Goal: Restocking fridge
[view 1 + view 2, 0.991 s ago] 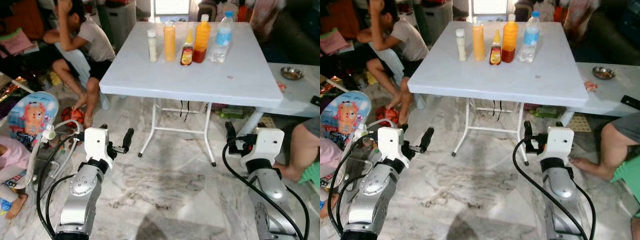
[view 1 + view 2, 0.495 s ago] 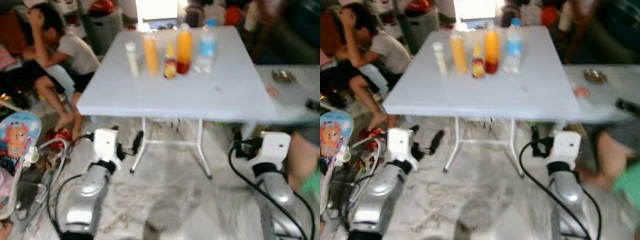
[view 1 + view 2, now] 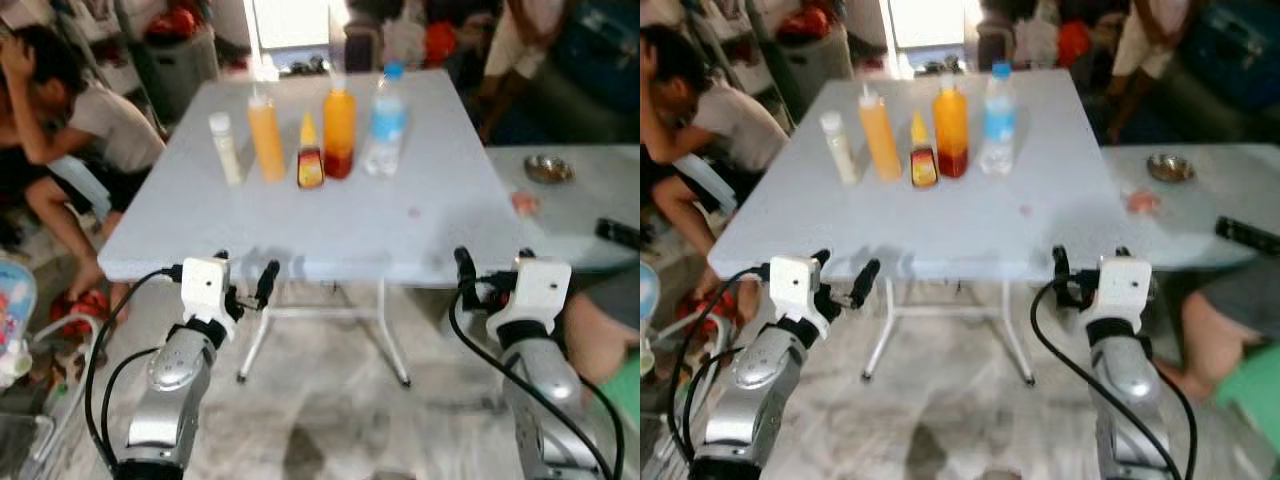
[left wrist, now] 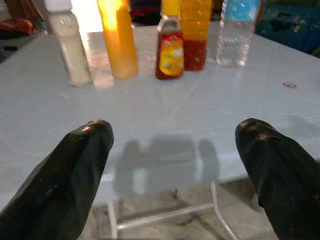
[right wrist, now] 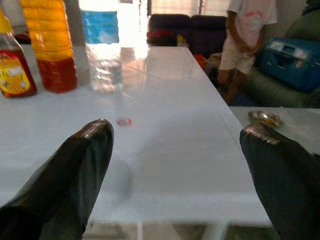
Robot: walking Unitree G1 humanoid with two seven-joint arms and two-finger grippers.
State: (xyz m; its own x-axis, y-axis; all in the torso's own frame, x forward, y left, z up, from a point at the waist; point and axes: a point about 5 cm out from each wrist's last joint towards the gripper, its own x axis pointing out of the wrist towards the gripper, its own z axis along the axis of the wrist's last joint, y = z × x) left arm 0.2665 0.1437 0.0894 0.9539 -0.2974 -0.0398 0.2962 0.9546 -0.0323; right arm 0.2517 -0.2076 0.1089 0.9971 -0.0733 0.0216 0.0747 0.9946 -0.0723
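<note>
White table (image 3: pixel 300 225) carries five bottles (image 3: pixel 338 132) in a row. Left gripper (image 4: pixel 175 165) and right gripper (image 5: pixel 177 165) hover at its near edge, fingers spread wide, holding nothing.

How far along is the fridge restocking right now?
Five bottles stand in a row on the white table: cream bottle, orange squeeze bottle, small sauce bottle, orange-and-red bottle, water bottle. The left gripper and right gripper are open, empty, at the near edge. This fits bottles awaiting collection.
</note>
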